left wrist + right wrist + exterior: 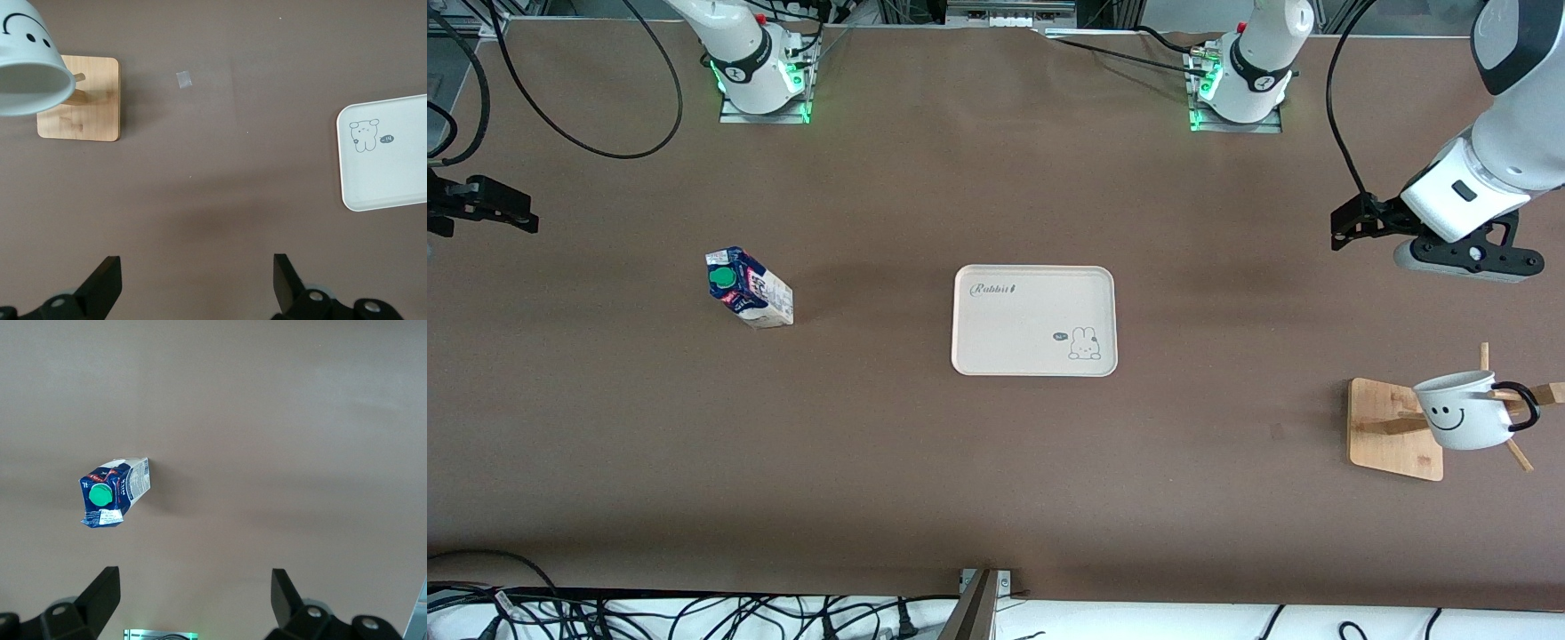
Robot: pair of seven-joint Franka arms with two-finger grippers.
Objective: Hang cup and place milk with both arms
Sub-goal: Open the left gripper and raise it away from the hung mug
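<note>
The cup [1458, 413], white with a black smiley face, hangs by its black handle on a peg of the wooden rack [1383, 427] at the left arm's end of the table. It also shows in the left wrist view [30, 73] over the rack's base [80, 113]. The milk [749, 289] stands on the table toward the right arm's end, green cap up, and shows in the right wrist view [113, 492]. My left gripper [1347, 222] [197, 280] is open and empty, up in the air over bare table. My right gripper [520, 213] [193, 597] is open and empty over the table's edge.
A white rabbit tray [1034, 320] lies flat in the middle of the table, between the milk and the rack; its corner shows in the left wrist view [387, 173]. A small scrap of tape [184, 80] lies beside the rack. Cables run along the table's near edge.
</note>
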